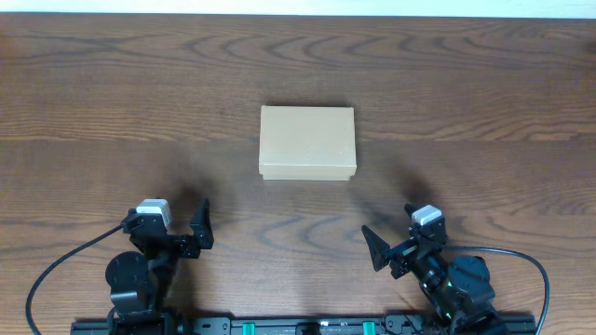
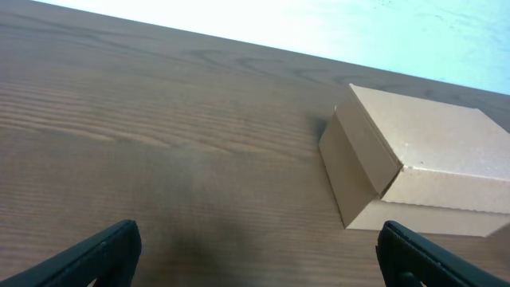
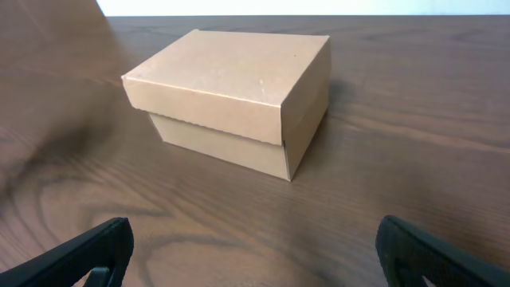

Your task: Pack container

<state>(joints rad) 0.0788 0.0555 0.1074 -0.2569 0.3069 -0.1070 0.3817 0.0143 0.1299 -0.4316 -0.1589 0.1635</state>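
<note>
Tan container (image 1: 307,142), well beyond left gripper (image 2: 256,253), right gripper (image 3: 252,249)

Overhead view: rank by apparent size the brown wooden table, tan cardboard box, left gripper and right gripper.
Largest: brown wooden table
Next: tan rectangular cardboard box
Smallest: left gripper and right gripper, alike, so unranked.
</note>
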